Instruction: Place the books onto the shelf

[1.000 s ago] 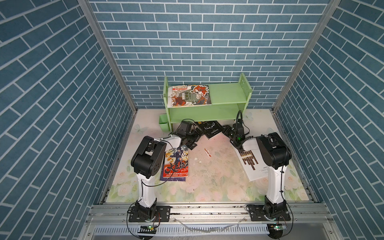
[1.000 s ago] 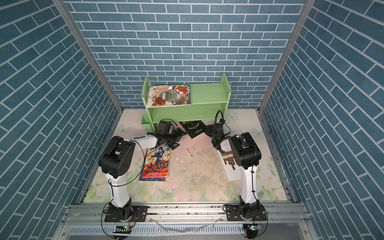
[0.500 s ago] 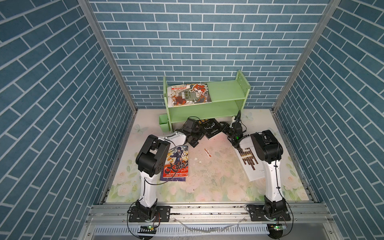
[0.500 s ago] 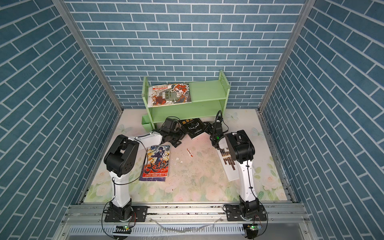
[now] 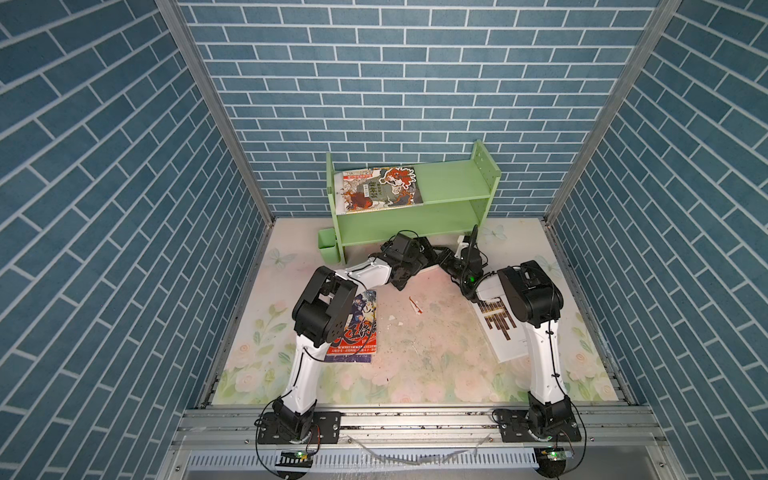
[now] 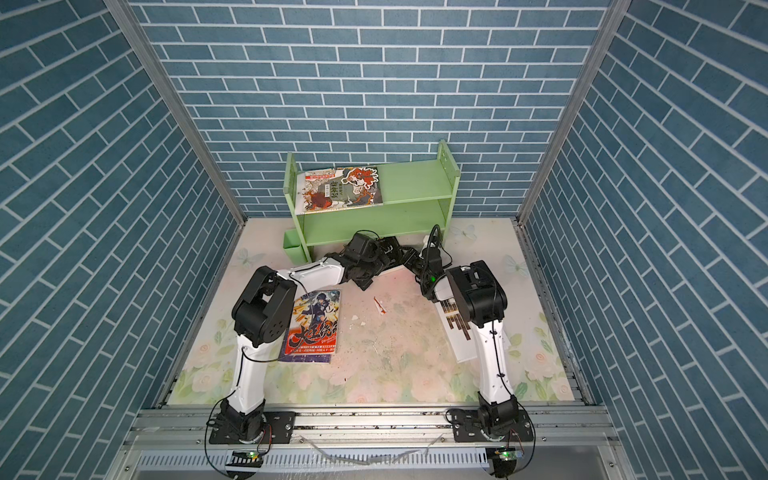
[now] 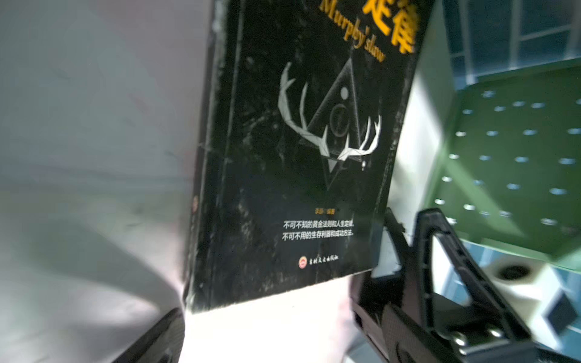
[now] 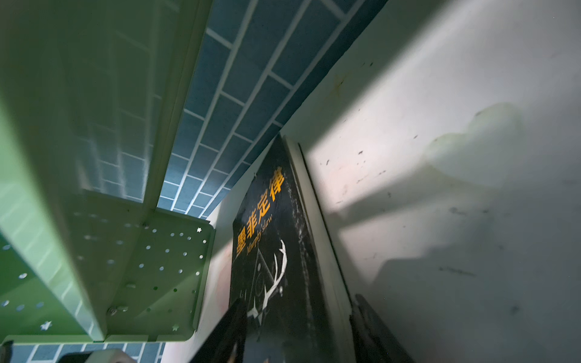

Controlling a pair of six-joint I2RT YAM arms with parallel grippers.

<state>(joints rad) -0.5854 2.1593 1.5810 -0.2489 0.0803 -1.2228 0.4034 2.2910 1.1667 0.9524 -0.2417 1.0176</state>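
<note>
The black book [image 7: 298,157] with gold characters and white antlers lies on the table in front of the light-green shelf [image 5: 449,183]. My right gripper [image 8: 298,333] is open astride its page edge, one finger over the cover [image 8: 276,267], the other beside the pages. My left gripper [image 7: 273,342] is open, the book's bottom edge just ahead of its jaws. In both top views the two grippers [image 5: 419,257] [image 5: 446,264] meet over this book and hide most of it. An illustrated book [image 5: 380,189] lies flat on the shelf's top tier.
A colourful book [image 5: 357,332] lies under the left arm. A white book with dark bars [image 5: 498,328] lies under the right arm. A small green cup [image 5: 328,245] hangs at the shelf's left side. Paper scraps [image 5: 414,305] dot the floral table [image 5: 415,374]. Brick walls close three sides.
Both arms have reached further toward the shelf and closed in on the black book, which now shows less in the top views. The right jaws have narrowed slightly.
</note>
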